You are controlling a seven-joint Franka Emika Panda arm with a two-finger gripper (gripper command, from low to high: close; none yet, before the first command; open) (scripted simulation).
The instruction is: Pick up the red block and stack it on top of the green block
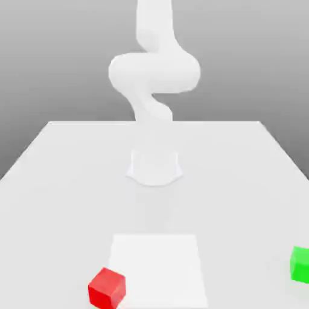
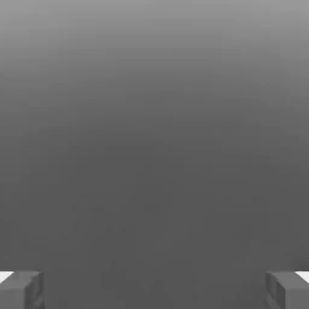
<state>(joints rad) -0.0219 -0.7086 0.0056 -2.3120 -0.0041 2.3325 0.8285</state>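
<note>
Can count two blocks in all, one red block point(image 1: 107, 289) and one green block point(image 1: 300, 264), plus one white arm point(image 1: 154, 72), one bench point(image 1: 54, 211), one white rectangle point(image 1: 158, 271) on that bench, and one claw point(image 2: 154, 291) with two fingers point(image 2: 18, 294).

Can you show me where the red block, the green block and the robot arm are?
Red block point(image 1: 107, 289): exterior view, on the middle of its visible faces.
Green block point(image 1: 300, 265): exterior view, on its visible side.
Robot arm point(image 1: 154, 72): exterior view, on its thick white bend.
</note>
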